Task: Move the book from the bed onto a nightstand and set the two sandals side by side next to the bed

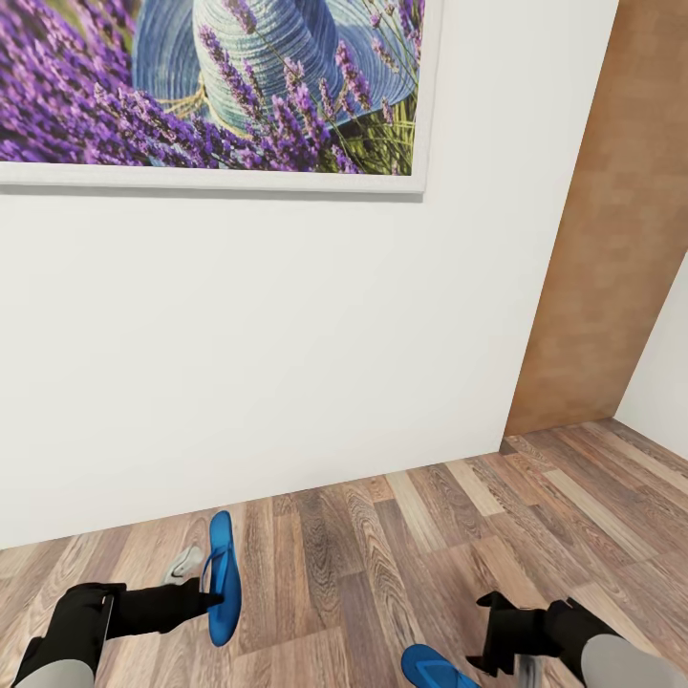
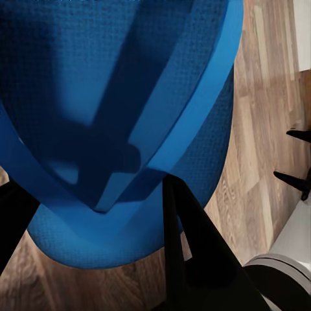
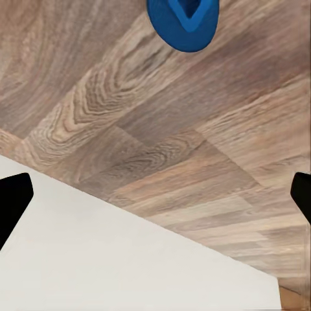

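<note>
Sandals are showing in the head view: one sandal is standing on edge above the wood-plank floor, clamped in the left pincer, while the second sandal is lying flat near the right pincer. Up close, the left wrist view is revealing the gripped sandal's thong straps and a dark finger pressing on it. Seen from the right wrist, the right pincer is spreading wide apart and gripping nothing, facing the floor, the white wall and the lying sandal's tip.

Ahead of me the white wall closes off the way forward, and a brown panel stands at its right end. Between my left gripper, clamped on one sandal, and my right gripper, bare wood floor lies free; the other sandal lies just beside my right gripper.
</note>
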### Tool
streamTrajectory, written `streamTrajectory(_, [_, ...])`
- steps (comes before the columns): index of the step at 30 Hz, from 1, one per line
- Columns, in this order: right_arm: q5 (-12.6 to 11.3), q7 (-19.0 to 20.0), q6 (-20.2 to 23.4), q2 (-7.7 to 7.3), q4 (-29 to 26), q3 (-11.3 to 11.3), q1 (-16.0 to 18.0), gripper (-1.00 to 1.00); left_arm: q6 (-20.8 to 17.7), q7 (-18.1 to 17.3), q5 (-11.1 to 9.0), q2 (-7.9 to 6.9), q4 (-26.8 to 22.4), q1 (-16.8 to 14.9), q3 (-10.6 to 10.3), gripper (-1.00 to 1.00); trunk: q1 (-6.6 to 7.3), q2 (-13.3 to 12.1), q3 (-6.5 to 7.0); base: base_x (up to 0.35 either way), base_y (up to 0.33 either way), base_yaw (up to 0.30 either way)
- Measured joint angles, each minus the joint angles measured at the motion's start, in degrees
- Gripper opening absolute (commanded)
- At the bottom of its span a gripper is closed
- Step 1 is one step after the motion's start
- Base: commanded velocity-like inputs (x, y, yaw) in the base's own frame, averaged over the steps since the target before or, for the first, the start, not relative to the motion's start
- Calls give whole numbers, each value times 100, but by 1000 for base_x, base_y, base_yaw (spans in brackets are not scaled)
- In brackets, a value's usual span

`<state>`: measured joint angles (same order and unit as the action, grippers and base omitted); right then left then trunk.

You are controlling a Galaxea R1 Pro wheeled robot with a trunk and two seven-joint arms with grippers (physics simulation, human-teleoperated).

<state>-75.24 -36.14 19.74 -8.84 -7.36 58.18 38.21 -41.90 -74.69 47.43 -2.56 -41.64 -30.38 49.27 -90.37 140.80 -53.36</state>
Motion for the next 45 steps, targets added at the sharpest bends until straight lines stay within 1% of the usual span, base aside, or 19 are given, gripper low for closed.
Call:
streamTrajectory(3, [4, -17, -8, -59, 176, 5, 1, 100, 2, -23, -7, 3, -5, -1, -4, -100, 0, 0, 0, 0, 0, 0])
streamTrajectory(9, [7, -27, -25, -103, 290, 1, 1, 100, 3, -75, -9, 5, -90, 0, -8, -100, -131, 239, -107, 0, 0, 0])
streamTrajectory(10, [6, -27, -27, -106, 292, 0, 1, 100, 3, -87, -11, 5, -96, 0, -8, -100, -135, 241, -129, 0, 0, 0])
streamTrajectory(12, [5, -31, -32, -112, 294, -5, 1, 100, 4, -179, -13, 5, -107, 0, -12, -100, -140, 244, -174, 0, 0, 0])
streamTrajectory(16, [7, -30, -34, -115, 296, -10, 1, 100, 12, -497, -9, 5, -136, 1, -26, -100, -150, 250, -262, 0, 0, 0])
streamTrajectory(20, [26, -29, -29, -107, 297, -14, 1, 100, 21, -622, 2, 5, -174, 0, -33, -100, -160, 255, -351, 0, 0, 0])
streamTrajectory(35, [44, 7, 2, -100, 288, -54, 1, 100, 24, -679, -2, 23, -186, 0, -41, -100, -199, 275, -684, 0, 0, 0])
streamTrajectory(38, [44, 4, 16, -106, 189, -65, -5, 100, 29, -675, 4, 57, -189, -1, -44, -100, -207, 279, -750, 0, 0, 0])
streamTrajectory(43, [33, -82, 29, -115, -88, -78, 19, 100, 32, -675, 6, 72, -188, 1, -42, -100, -220, 286, -861, 0, 0, 0])
streamTrajectory(45, [29, -158, 39, -157, -136, -79, 27, 100, 32, -675, 4, 74, -189, 3, -42, -100, -225, 289, -905, 0, 0, 0])
